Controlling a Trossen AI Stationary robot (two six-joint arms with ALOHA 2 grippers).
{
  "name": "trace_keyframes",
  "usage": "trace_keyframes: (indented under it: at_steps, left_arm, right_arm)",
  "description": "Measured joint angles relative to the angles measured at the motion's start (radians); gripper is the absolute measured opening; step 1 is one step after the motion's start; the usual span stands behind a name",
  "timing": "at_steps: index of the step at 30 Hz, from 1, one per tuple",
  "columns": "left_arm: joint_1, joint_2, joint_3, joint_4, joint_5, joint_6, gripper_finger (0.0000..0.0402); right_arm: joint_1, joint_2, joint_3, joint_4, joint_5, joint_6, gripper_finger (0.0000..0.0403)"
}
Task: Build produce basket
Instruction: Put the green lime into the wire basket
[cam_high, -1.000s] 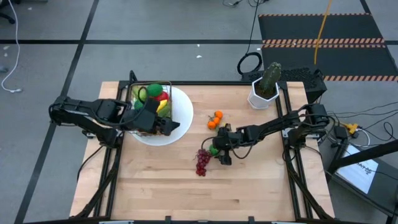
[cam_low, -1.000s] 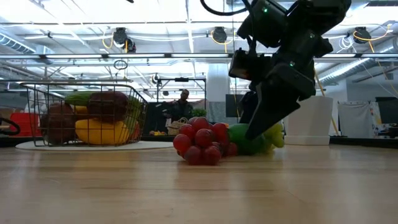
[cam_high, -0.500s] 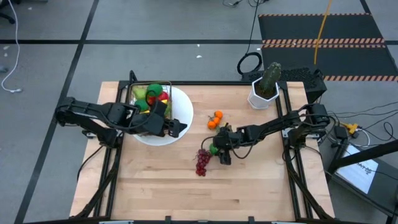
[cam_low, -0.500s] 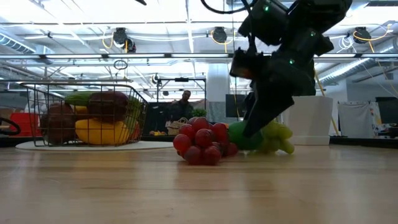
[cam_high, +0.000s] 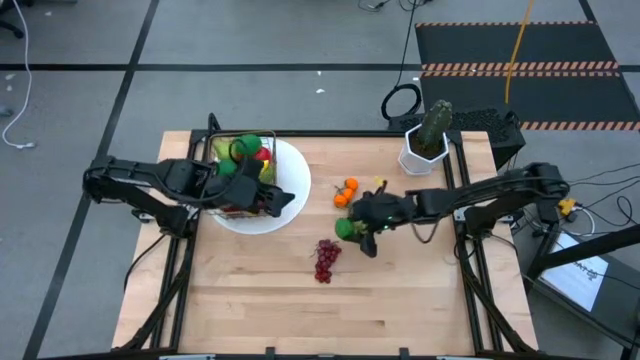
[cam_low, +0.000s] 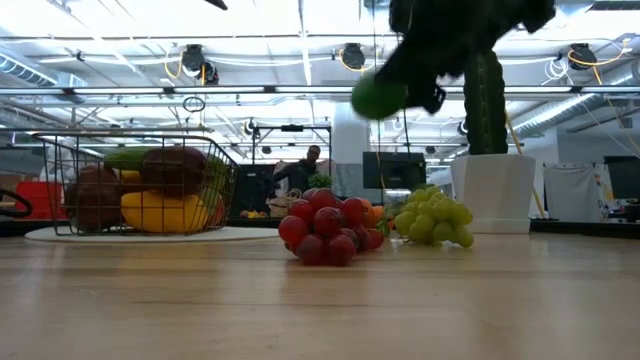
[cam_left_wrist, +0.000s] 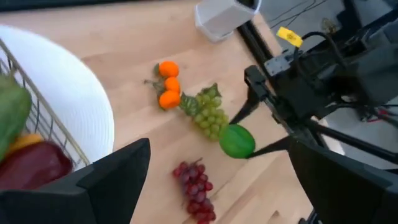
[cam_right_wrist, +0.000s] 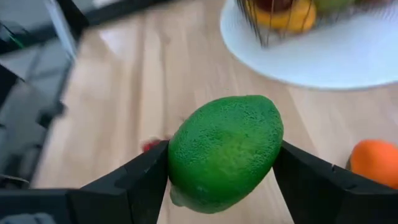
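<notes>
1. The left gripper (cam_high: 283, 203) is parked over the plate (cam_high: 295, 170) beside the basket (cam_high: 240, 175); its jaws are spread wide and nothing is held.
2. The basket sits on the plate at the table's left rear and is already loaded: a banana (cam_low: 165, 212), a dark red piece (cam_low: 172, 168) and green pieces are seen through the mesh. An exact count inside cannot be made.
3. One bunch of red grapes (cam_high: 325, 259) lies on the wood near the table's middle.
4. One bunch of green grapes (cam_low: 434, 216) lies on the table, just beside the red bunch in the low view.
5. One small cluster of oranges (cam_high: 345, 192) lies between the plate and the cactus pot (cam_high: 424, 150); three are counted in the left wrist view.
6. One lime (cam_right_wrist: 224, 149) is clamped between the fingers of the right gripper (cam_high: 352, 228), clear of the table, above the grapes.
7. Step in hand, as judged: the lime is lifted off the table.
8. To do it well, the lime should be kept high enough to clear the red grapes and the basket rim, and brought in away from the left gripper.
9. Release should be made low over a gap in the pile, since a round lime may roll off the heaped produce onto the plate.
</notes>
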Motion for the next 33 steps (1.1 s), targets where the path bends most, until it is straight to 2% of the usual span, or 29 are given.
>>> trace_keyframes:
  at_steps: [3,10,17,21,26,33]
  left_arm:
    - [0.014,-0.023,0.0,-0.001,-0.001,0.059,0.0381]
    - [0.039,-0.089,0.0,0.008,0.002,0.243,0.0381]
    - [0.071,-0.192,0.0,0.01,0.009,0.353,0.0381]
    - [0.081,-0.245,0.0,0.008,0.009,0.434,0.0381]
    - [0.08,-0.284,0.0,-0.011,0.01,0.521,0.0381]
    - [0.064,-0.301,0.0,-0.082,0.011,0.57,0.0381]
  right_arm:
    - [0.0,-0.073,0.0,0.019,0.0,0.029,0.0259]
    - [0.0,-0.191,0.0,0.188,0.025,0.124,0.0259]
    - [0.0,-0.205,0.001,0.373,0.135,0.302,0.0259]
    - [-0.002,-0.202,0.0,0.448,0.187,0.347,0.026]
    - [-0.008,-0.201,0.0,0.511,0.305,0.356,0.026]
    - [-0.015,-0.19,0.0,0.651,0.474,0.253,0.026]
